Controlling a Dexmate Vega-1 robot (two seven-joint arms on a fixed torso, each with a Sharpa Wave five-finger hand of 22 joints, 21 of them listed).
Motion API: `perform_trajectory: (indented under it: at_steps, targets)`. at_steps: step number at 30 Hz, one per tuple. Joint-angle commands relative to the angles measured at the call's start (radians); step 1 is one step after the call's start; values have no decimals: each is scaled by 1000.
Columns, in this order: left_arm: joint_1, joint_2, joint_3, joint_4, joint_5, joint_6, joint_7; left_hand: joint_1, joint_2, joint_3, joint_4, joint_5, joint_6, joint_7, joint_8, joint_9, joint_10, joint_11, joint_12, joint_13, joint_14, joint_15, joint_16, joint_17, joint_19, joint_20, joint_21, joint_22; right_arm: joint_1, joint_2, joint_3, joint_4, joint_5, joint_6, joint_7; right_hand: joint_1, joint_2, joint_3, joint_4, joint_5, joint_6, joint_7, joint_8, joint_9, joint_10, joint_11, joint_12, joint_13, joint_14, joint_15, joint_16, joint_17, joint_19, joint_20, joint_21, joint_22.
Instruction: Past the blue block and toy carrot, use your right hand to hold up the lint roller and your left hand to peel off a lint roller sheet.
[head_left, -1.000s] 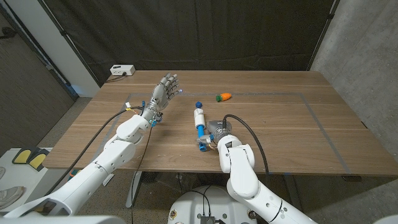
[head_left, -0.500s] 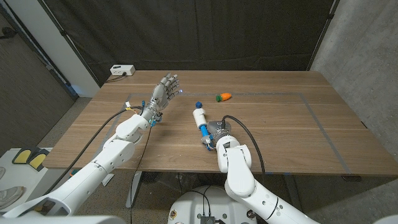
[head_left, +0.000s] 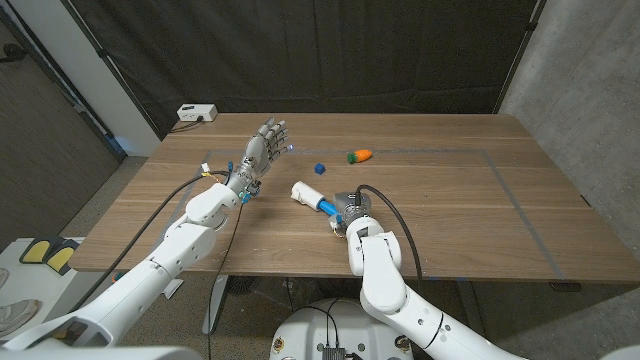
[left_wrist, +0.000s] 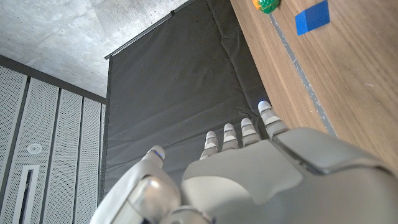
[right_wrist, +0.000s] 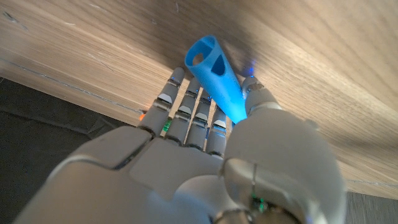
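Head view: the right hand (head_left: 349, 213) grips the blue handle of the lint roller (head_left: 311, 197), fingers (right_wrist: 186, 106) closed around it. The white roll end now points toward the robot's left, away from the hand, and lies near the middle of the worktop (head_left: 450, 210). One second ago the roller pointed nearly straight away from the robot, its white end just short of the blue block (head_left: 320, 169). It has since swung leftward, and the block now stands apart from it. Whether the roll touches the worktop cannot be told.

The toy carrot (head_left: 360, 155) lies beyond the block, toward the robot's right, where it lay before. The left hand (head_left: 263, 148) is held up over the left part of the worktop, fingers apart and holding nothing, its pose unchanged.

Right wrist view: the hollow end of the blue handle projects past the fingertips.

Left wrist view: the block and the carrot's green top show beyond the fingers.
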Motion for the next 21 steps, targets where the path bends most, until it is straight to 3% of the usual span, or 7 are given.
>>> perform_trajectory:
  at_steps: [1, 7, 10, 14, 17, 20, 21]
  targets:
    - [-18, -3, 4, 13, 1, 9, -3, -5, 32, -5, -1, 7, 8, -2, -3, 3, 3, 1, -3, 6, -1, 0, -5, 3, 6, 5, -4, 4, 47, 3, -8, 46, 53, -19, 36, 36, 1, 4, 6, -16, -10, 4, -5, 3, -2, 4, -7, 5, 2, -63, 13, 9, 46, 3, 21, 5]
    - [-29, -5, 6, 23, 2, 14, -5, -5, 32, -6, -1, 7, 7, -3, -3, 3, 4, 1, -3, 6, 0, 0, -5, 3, 6, 5, -4, 4, 81, -7, -15, 71, 102, -27, 55, 105, 23, 8, 12, -43, -1, 1, -5, 5, 24, 1, 0, 7, 76, -92, 62, 35, 159, -31, 72, 12]
    - [-32, -5, 6, 25, 2, 16, -6, -5, 32, -6, -1, 7, 7, -3, -3, 3, 4, 2, -3, 6, -1, 0, -5, 3, 6, 5, -5, 4, 88, -14, -26, 76, 113, -38, 32, 154, 42, 29, 11, -51, 30, -2, 4, 5, 52, -6, 10, 9, 123, -116, 87, 48, 211, -54, 101, 16]
    - [-36, -9, 9, 31, 1, 20, -7, -5, 33, -7, -1, 7, 8, -3, -3, 3, 3, 1, -3, 6, -1, 0, -5, 3, 5, 4, -5, 4, 81, -28, -22, 72, 156, -44, -54, 235, 54, 83, 45, -96, 151, -3, 29, 8, 196, -19, 79, 36, 310, -156, 184, 117, 304, -111, 188, 40]
    - [-37, -10, 10, 33, 1, 20, -7, -5, 33, -7, -1, 8, 7, -3, -3, 3, 3, 1, -3, 6, -1, 0, -5, 3, 5, 4, -6, 4, 75, -43, -20, 61, 196, -43, -107, 252, 53, 91, 77, -132, 268, 15, 48, 12, 325, -16, 157, 75, 453, -164, 268, 199, 365, -154, 274, 65]
    - [-35, -10, 10, 30, 2, 21, -4, -5, 33, -8, -1, 8, 8, -3, -3, 3, 3, 2, -3, 6, -2, 0, -6, 3, 5, 3, -6, 4, 70, -58, -21, 49, 231, -43, -155, 264, 50, 88, 92, -150, 359, 25, 58, 18, 421, -15, 220, 115, 546, -168, 344, 285, 391, -169, 349, 91]
    - [-34, -10, 10, 29, 2, 21, -3, -5, 33, -8, -1, 8, 8, -3, -3, 3, 3, 2, -3, 6, -2, 1, -6, 3, 5, 3, -6, 4, 69, -63, -20, 45, 245, -42, -168, 269, 52, 88, 95, -152, 364, 27, 50, 20, 457, -13, 246, 134, 573, -167, 370, 320, 400, -172, 379, 100]
